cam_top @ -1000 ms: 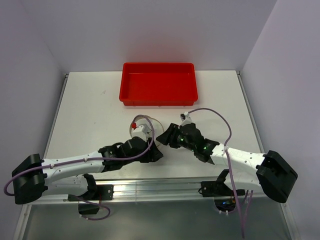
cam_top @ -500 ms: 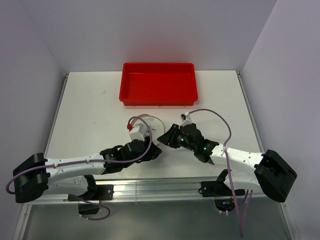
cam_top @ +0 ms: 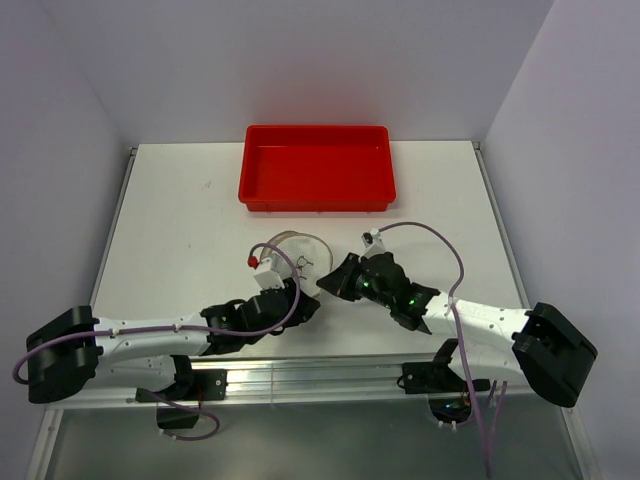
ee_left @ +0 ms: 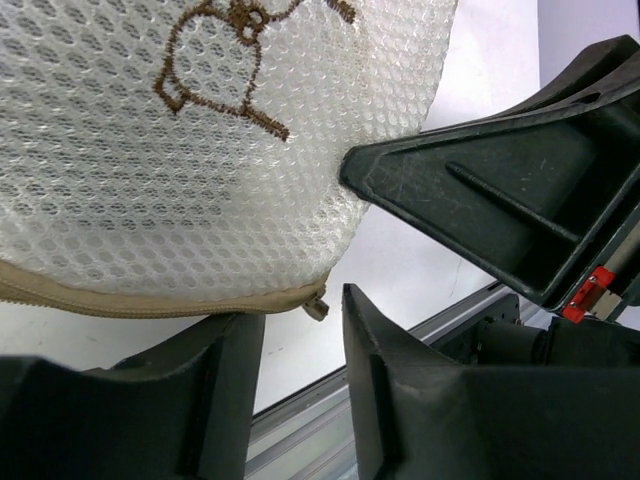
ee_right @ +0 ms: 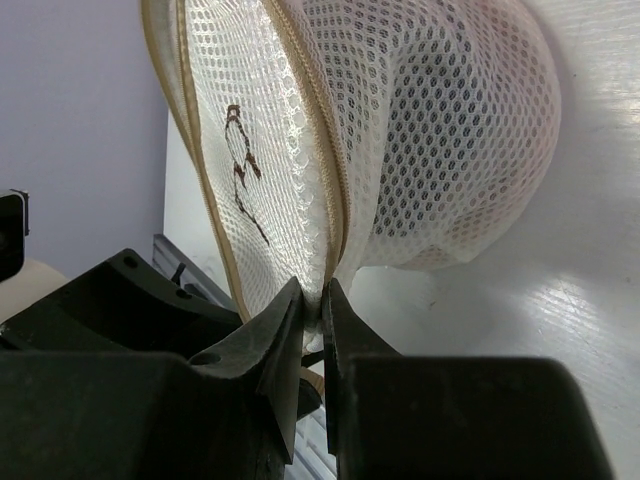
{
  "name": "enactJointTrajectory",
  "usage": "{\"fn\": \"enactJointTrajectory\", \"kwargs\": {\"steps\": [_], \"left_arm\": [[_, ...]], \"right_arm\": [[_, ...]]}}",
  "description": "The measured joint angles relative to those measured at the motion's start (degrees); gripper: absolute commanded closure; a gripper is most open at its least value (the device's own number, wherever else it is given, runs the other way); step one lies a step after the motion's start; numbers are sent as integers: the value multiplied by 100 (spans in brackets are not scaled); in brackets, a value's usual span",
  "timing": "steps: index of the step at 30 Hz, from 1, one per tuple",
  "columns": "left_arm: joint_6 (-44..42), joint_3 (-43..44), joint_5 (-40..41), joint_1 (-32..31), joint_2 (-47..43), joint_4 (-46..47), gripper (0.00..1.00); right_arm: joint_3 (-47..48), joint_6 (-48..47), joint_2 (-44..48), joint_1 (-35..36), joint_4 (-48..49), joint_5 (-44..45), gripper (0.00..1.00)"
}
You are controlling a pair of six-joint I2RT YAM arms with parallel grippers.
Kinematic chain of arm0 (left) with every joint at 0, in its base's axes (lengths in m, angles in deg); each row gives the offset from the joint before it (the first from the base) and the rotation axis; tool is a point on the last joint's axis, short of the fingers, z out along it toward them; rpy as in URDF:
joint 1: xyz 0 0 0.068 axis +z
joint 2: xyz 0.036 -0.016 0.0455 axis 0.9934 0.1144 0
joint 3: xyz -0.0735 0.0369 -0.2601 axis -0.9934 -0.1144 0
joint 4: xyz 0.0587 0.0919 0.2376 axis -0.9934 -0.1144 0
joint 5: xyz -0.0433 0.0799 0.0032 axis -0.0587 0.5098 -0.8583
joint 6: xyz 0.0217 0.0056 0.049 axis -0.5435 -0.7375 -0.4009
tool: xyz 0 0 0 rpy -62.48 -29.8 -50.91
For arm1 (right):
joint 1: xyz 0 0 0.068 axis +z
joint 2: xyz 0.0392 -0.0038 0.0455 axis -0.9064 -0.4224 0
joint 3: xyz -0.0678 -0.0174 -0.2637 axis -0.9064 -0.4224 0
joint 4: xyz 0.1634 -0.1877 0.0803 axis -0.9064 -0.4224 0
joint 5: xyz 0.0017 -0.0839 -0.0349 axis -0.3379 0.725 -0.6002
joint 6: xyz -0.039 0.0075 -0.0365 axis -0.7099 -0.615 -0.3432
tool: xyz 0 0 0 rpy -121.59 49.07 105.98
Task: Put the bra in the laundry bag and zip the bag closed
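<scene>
The white table (cam_top: 180, 220) carries everything. The left arm (cam_top: 150, 335) reaches in from the near left corner and the right arm (cam_top: 480, 318) from the near right corner, and both point toward the middle of the table. A red tray (cam_top: 315, 198) stands at the far side, in the middle, well apart from the arms.

The laundry bag (cam_top: 300, 248) lies on the table near the middle, on the near side of the tray and not touching it. The two wrists meet at its near edge. In the right wrist view the bag is upright, so the flat lid faces up. Through the mesh wall a pale, slightly pink mass shows, which seems to be the bra (ee_right: 480, 60) inside the bag, though its shape is not clear.

The right gripper (ee_right: 313, 310) has its jaws almost together and pinches the rim of the bag, where the lid joins the mesh wall. The left gripper (ee_left: 300, 360) has a narrow gap between its jaws, and nothing is clamped there. The small zip pull (ee_left: 317, 303) hangs at the end of the tan zip rim (ee_left: 150, 298), just above this gap. A brown bra drawing (ee_left: 225, 60) is stitched on the lid. I cannot tell how far the zip is closed.
</scene>
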Motion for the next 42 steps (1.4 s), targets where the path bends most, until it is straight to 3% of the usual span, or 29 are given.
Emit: {"fn": "enactJointTrajectory", "kwargs": {"steps": [1, 4, 10, 15, 22, 27, 42], "left_arm": [[4, 0, 26, -9, 0, 24, 53], [24, 0, 42, -31, 15, 122, 53], [44, 0, 68, -66, 26, 205, 73], [55, 0, 79, -79, 57, 240, 80], [107, 0, 81, -98, 85, 225, 100], [111, 0, 87, -101, -195, 11, 100], [-173, 79, 522, -68, -1069, -1403, 100]], "right_arm": [[0, 0, 15, 15, 0, 15, 87], [0, 0, 61, 46, 4, 55, 87], [-4, 0, 74, 68, 61, 101, 88], [-4, 0, 72, 74, 131, 103, 88], [-2, -52, 61, 79, 116, 118, 90], [81, -223, 52, 26, -9, 81, 99], [966, -1211, -378, -957, -857, -979, 100]]}}
